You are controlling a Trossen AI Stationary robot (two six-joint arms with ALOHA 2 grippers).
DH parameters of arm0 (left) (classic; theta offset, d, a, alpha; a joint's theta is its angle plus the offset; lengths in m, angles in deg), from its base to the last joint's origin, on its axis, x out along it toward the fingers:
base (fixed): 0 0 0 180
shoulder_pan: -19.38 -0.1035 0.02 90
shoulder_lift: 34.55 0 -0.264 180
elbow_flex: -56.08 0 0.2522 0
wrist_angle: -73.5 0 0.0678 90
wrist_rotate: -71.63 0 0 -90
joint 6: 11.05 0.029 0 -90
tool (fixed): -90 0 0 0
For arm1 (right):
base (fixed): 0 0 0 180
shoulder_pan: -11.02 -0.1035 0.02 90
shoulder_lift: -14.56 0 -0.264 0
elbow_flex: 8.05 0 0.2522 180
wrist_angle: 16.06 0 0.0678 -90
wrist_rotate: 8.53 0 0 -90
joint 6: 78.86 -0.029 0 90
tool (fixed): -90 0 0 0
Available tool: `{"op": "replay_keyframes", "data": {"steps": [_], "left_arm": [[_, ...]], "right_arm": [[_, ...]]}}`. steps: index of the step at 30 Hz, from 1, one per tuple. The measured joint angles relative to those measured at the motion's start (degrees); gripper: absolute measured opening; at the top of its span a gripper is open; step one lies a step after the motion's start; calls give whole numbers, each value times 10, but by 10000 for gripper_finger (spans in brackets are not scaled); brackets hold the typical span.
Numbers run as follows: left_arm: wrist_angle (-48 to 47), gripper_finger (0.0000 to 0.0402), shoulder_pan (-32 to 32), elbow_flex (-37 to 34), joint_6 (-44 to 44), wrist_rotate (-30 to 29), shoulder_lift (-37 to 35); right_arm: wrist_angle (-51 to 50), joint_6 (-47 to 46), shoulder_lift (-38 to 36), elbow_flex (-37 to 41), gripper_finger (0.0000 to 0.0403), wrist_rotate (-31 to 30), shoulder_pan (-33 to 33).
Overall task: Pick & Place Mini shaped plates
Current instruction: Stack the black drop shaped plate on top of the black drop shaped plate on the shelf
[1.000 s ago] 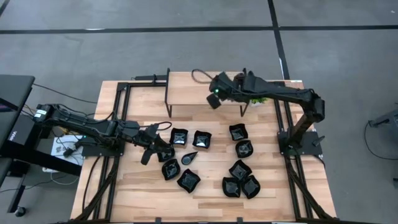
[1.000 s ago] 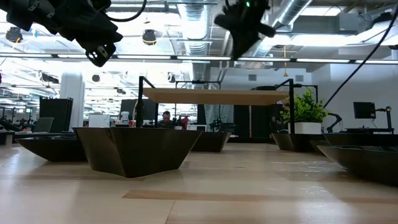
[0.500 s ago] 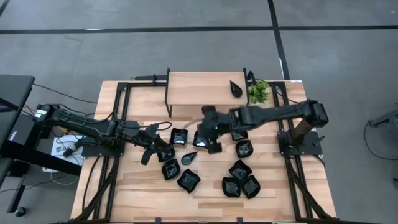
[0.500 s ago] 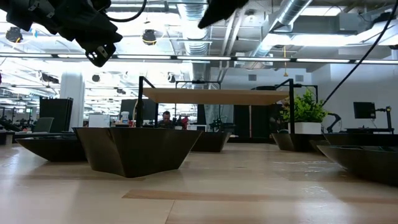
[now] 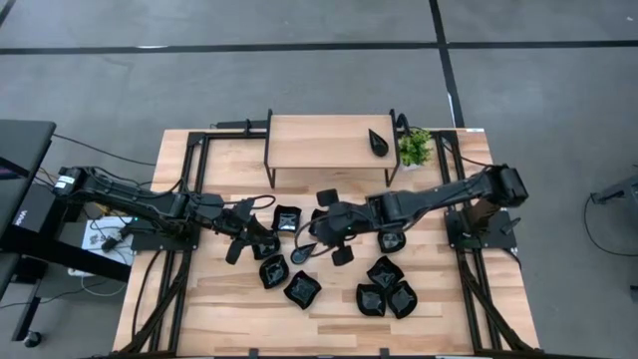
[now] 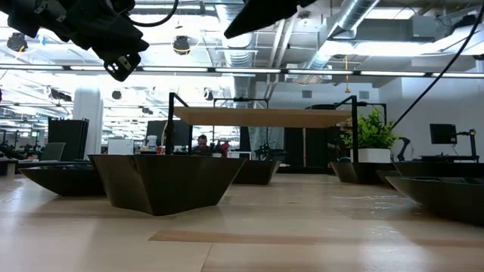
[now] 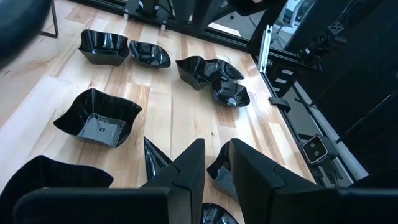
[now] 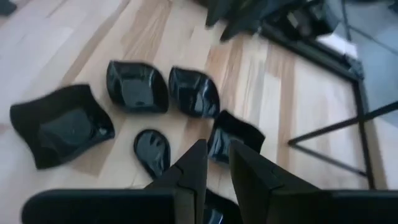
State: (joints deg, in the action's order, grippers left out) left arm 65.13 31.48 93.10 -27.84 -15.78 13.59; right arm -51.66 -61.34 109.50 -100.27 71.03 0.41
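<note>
High view: your right gripper (image 5: 321,235) has swung off the raised shelf (image 5: 319,145) and down across the table in the last second; it now sits over the middle cluster of mini shaped plates (image 5: 382,284), just above the teardrop plate (image 5: 303,252). One plate on the shelf (image 5: 378,142) lies at the shelf's end near the potted plant (image 5: 416,147) — it wasn't visible a second ago, so that drop looks done and you're heading for the next pick. The left gripper (image 5: 242,239) hasn't moved and waits at the left edge of the cluster.

Low view: a dark arm (image 6: 261,9) crosses the top, further left than half a second ago. A big square plate (image 6: 162,180) sits in the foreground, the shelf behind it.

Left wrist view: left fingers (image 7: 186,174) are nearly pressed together, a thin slit between them, nothing pinched. Plates are scattered ahead; a square plate (image 7: 98,118) is nearest.

Right wrist view: right fingers (image 8: 193,168) are also near-closed with a narrow gap, and empty. The teardrop plate (image 8: 152,151) is just off the fingertips, with a square plate (image 8: 234,138) beside it. You'll likely need to spread the fingers before descending on either.
</note>
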Motion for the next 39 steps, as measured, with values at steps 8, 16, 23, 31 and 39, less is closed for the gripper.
{"op": "replay_keyframes", "data": {"steps": [8,16,23,31,39], "left_arm": [[2,76,0,0,0,0,0],[10,76,0,0,2,-28,0],[31,76,0,0,3,-49,0],[72,76,0,0,5,-71,0],[87,76,3,8,5,-73,56]], "right_arm": [[-3,-70,0,0,63,0,0],[-23,-131,-8,0,63,0,-1],[-120,-119,-16,1,63,0,-3],[-138,-66,-18,0,63,1,14],[-40,-38,-18,71,63,69,45]]}}
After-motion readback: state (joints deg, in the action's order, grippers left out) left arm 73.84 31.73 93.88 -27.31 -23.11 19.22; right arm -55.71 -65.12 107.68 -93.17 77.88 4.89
